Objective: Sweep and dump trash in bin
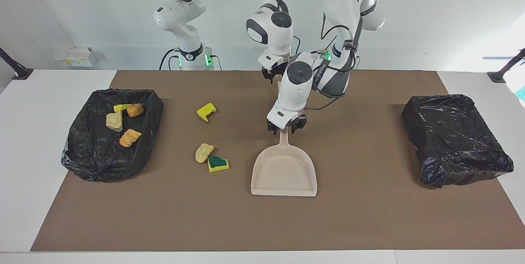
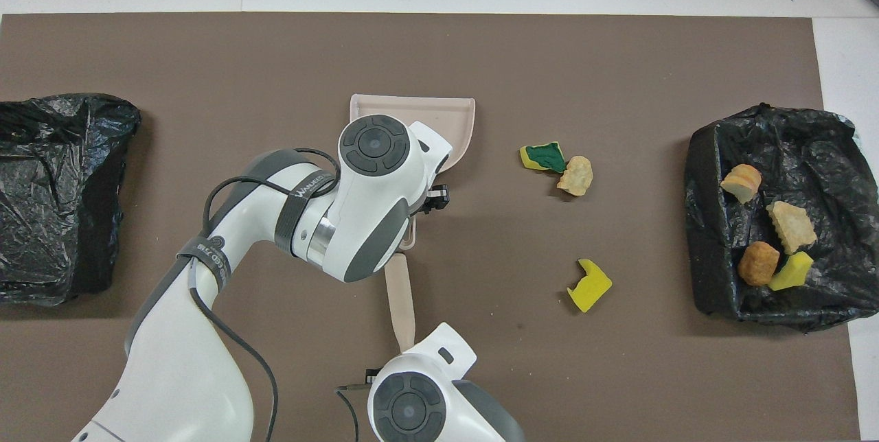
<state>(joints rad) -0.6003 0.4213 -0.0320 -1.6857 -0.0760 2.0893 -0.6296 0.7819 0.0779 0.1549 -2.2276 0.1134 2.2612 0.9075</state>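
Facing view: left gripper (image 1: 286,127) angles down at the dustpan (image 1: 284,174) handle, its wrist bent forward; whether its fingers clamp the handle I can't tell. Right gripper (image 1: 274,73) is on the brush (image 2: 400,298) handle; grip unclear too. Trash (image 1: 211,158), three scraps, lies on the mat beside the dustpan; four more sit in the bin (image 1: 84,161) at the right arm's end.
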